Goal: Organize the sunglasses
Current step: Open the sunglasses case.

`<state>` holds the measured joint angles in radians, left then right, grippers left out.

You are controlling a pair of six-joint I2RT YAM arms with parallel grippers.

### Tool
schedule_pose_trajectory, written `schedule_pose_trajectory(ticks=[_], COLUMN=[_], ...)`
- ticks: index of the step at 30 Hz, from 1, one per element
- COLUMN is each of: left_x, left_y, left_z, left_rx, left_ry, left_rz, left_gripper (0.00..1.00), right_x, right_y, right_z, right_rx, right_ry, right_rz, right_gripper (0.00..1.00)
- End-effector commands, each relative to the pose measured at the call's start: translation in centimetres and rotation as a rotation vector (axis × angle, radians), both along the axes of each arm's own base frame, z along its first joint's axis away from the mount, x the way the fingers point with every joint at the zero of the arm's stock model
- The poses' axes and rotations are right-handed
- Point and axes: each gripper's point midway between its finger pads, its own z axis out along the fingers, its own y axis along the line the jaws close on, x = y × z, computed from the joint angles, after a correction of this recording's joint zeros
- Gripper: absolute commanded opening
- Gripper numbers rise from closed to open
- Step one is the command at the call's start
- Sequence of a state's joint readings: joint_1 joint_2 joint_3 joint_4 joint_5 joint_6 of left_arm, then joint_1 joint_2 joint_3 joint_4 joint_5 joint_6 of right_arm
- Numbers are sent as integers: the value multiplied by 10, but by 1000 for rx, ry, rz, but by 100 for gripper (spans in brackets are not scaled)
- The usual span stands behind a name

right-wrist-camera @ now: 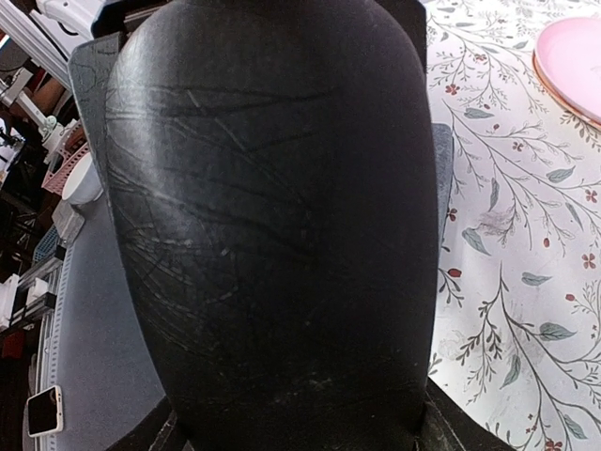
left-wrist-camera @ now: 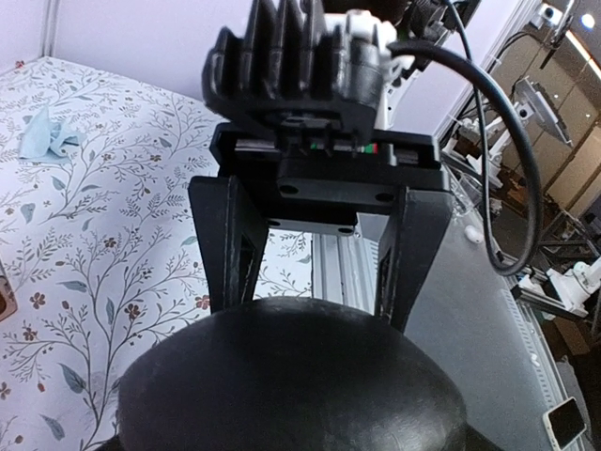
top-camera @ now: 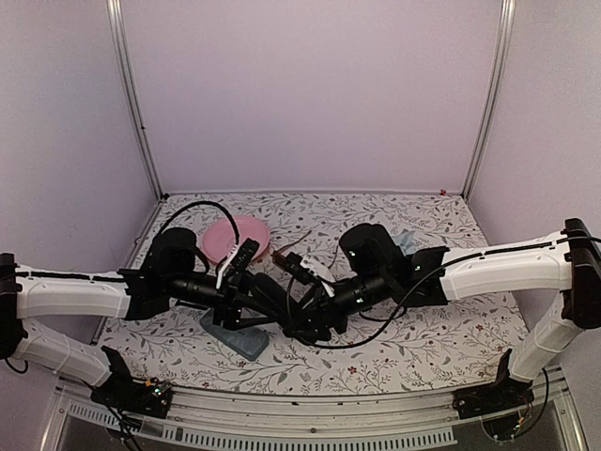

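Seen from my remote station: both arms reach in over the floral table (top-camera: 441, 343) and meet near its middle, with one black case (right-wrist-camera: 282, 235) shared between them. The right gripper (left-wrist-camera: 315, 287) faces my left wrist camera head-on. Its two dark fingers (left-wrist-camera: 225, 249) stand about halfway apart, one against each side of the case's rounded end, and they have hold of it. The left gripper (top-camera: 265, 305) comes at the same case from the opposite end. In my right wrist view its grey fingers flank the scuffed black shell on both sides, also roughly half spread and clamped on it. The case fills much of the right wrist view and the lower part of the left one, so I cannot make out the fingertips themselves.

The reddish-brown sunglasses (top-camera: 291, 256) lie on the cloth just beyond the two wrists, beside the right rim of the pink plate (top-camera: 230, 240), with their thin arms angled toward the back wall. Neither gripper touches them. They are small in the overhead view and partly hidden by the right wrist, so I cannot tell whether they are folded.

A grey-blue case (top-camera: 237, 338) rests on the table under the left forearm, toward the near edge. A crumpled pale blue cloth (left-wrist-camera: 47, 136) sits well apart from the plate, behind the right arm
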<state>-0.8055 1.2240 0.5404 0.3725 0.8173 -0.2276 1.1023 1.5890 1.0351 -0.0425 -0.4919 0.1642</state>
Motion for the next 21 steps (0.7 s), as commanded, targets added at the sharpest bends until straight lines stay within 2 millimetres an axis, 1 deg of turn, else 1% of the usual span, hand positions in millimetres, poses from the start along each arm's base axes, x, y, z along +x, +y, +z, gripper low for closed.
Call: schedule_pose_trajectory(ticks=[1, 5, 11, 15, 21], left_x=[4, -1, -7, -9, -18], left_y=[-4, -4, -4, -4, -2], left_z=[-4, -11, -11, -10, -8], left_rx=[19, 28, 12, 3, -28], left_ry=[-20, -35, -64, -77, -102], left_rz=[-18, -52, -102, -118, -155], left_gripper=[0, 0, 0, 0, 0], right_x=[0, -4, -3, -8, -11], right_y=[7, 4, -11, -16, -28], right_z=[15, 13, 15, 17, 16], right_rx=[48, 68, 121, 154, 200], right_ry=[6, 65, 185, 249, 376], right_rz=[-1, 17, 13, 39, 50], right_gripper=[59, 54, 47, 47, 47])
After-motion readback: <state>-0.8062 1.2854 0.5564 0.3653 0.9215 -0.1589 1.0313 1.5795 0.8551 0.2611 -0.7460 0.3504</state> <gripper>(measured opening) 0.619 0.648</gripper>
